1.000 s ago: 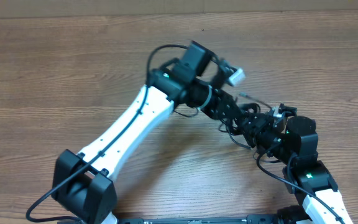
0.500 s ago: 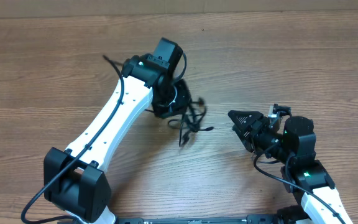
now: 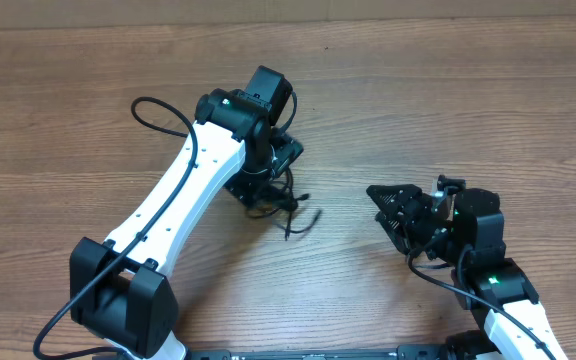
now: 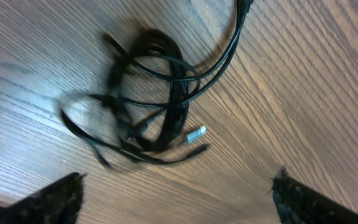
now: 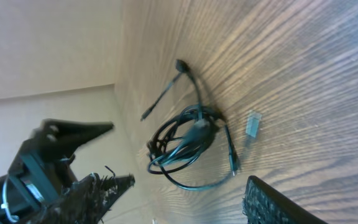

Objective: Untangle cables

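the left gripper (image 3: 265, 182) has just sprung wide and empty, dropping the cables (image 4: 171, 109) in a still-knotted heap on the table (image 3: 468, 90) beneath it, left of centre, well apart from the open, empty right gripper (image 3: 380, 206), so the untangling looks barely started.

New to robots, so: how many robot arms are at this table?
2. The left arm hovers over the tangled cables mid-table; the right arm sits at lower right, apart from them.
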{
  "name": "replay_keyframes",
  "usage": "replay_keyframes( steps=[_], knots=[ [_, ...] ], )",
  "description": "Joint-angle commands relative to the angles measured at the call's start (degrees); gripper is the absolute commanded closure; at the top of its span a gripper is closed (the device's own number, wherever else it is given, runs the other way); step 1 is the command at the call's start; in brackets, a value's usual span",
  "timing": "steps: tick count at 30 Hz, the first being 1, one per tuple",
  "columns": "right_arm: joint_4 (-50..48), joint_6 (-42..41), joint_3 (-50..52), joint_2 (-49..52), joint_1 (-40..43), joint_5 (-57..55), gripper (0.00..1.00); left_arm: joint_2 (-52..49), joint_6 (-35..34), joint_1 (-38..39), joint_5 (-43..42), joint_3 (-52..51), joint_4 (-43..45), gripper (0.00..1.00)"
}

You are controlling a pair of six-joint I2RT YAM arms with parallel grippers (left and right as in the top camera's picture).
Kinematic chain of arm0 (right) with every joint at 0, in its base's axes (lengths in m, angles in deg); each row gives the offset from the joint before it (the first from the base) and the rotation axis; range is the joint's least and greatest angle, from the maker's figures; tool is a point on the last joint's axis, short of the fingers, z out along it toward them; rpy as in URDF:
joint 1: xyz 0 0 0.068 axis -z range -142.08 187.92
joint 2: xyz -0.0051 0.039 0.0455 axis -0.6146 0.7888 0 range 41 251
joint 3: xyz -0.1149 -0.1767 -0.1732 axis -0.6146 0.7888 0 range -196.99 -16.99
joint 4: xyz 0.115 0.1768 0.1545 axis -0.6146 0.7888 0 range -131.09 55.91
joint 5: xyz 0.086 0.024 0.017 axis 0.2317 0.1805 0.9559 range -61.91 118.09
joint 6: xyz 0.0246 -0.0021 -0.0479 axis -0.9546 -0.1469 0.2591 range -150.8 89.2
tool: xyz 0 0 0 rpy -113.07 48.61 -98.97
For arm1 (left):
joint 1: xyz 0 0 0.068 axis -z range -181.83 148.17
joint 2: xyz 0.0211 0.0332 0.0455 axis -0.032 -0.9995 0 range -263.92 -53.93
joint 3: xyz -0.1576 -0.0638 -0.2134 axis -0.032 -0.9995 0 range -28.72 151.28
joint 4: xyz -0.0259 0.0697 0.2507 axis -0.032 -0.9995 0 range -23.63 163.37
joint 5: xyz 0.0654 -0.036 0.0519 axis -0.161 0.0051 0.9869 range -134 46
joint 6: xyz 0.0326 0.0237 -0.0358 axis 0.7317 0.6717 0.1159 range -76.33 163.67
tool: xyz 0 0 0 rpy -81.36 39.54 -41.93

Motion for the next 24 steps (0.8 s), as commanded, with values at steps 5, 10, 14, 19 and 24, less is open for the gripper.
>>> replay_keyframes(
  steps=[5, 10, 14, 19, 24],
  knots=[
    [2.4, 0.3, 0.2, -0.1, -0.1, -1.9, 0.25, 1.9, 4.7, 0.4, 8.8, 1.5, -0.1, 0.01],
    [3.0, 0.3, 0.2, -0.1, -0.1, -2.6, 0.23, 1.9, 9.0, 0.4, 12.8, 1.5, -1.8, 0.0],
    [3.0, 0.3, 0.2, -0.1, -0.1, -2.6, 0.21, 1.9, 16.0, 0.4, 13.6, 1.5, -2.5, 0.0],
    [3.5, 0.3, 0.2, -0.1, -0.1, -2.9, 0.12, 1.9, 17.6, 0.4, 13.1, 1.5, -2.8, 0.0],
    [4.9, 0.3, 0.3, -0.1, -0.1, -4.1, 0.07, 1.9, 5.9, 0.4, 10.9, 1.5, -7.3, 0.18]
  ],
)
